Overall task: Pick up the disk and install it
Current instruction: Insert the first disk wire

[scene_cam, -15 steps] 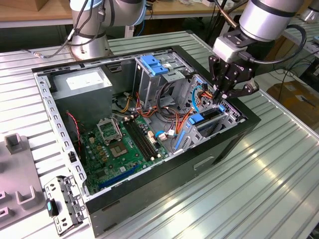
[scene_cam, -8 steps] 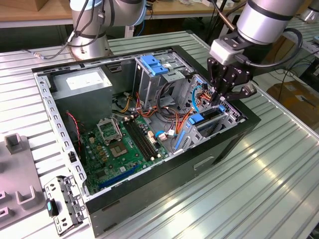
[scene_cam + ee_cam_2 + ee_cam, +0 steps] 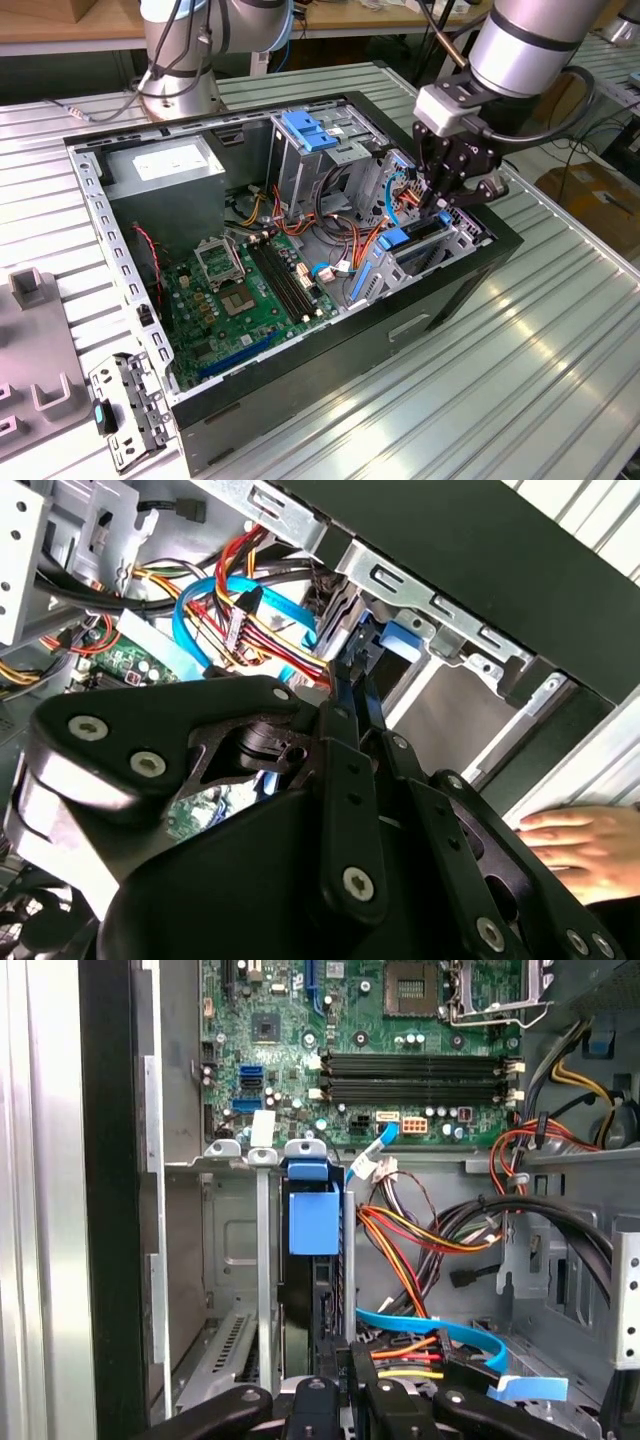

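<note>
The disk (image 3: 413,243), a dark drive in a bright blue carrier, stands on edge in the drive bay at the front corner of the open computer case (image 3: 300,375). In the first wrist view the disk (image 3: 313,1222) sits between the bay's metal rails, blue tab facing the motherboard. My gripper (image 3: 443,205) reaches down from above onto the disk's outer end. Its black fingers (image 3: 335,1385) close narrowly on the drive's edge. In the second wrist view the gripper (image 3: 352,680) pinches the blue carrier (image 3: 397,640) at the bay mouth.
Red, orange and yellow wires and a blue flat cable (image 3: 440,1335) lie right beside the bay. The motherboard (image 3: 245,290), power supply (image 3: 165,165) and a drive cage with a blue latch (image 3: 305,130) fill the case. A person's hand (image 3: 585,850) rests outside the case wall.
</note>
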`<action>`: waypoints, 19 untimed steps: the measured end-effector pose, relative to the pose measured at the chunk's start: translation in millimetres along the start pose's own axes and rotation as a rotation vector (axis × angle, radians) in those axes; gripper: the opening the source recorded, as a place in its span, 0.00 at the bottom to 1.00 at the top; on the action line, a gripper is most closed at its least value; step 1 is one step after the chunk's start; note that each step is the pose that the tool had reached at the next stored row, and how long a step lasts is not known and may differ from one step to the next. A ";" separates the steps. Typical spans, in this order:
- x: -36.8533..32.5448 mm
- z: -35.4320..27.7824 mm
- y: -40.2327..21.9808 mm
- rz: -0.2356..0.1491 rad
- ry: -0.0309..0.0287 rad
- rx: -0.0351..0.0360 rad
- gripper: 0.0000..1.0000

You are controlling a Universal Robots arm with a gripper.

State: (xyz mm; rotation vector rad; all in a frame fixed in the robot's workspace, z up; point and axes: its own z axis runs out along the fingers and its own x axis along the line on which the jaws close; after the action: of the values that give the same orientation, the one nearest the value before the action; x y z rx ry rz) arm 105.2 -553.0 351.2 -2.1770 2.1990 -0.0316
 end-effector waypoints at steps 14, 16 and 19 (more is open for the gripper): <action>2.0 5.6 1.0 0.012 0.0007 0.0003 0.17; 2.0 6.4 1.1 0.013 0.0008 0.0003 0.17; 2.1 7.8 1.2 0.014 0.0011 0.0003 0.17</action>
State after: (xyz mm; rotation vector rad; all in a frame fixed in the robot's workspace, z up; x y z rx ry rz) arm 104.4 -555.0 343.3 -2.1615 2.2148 -0.0326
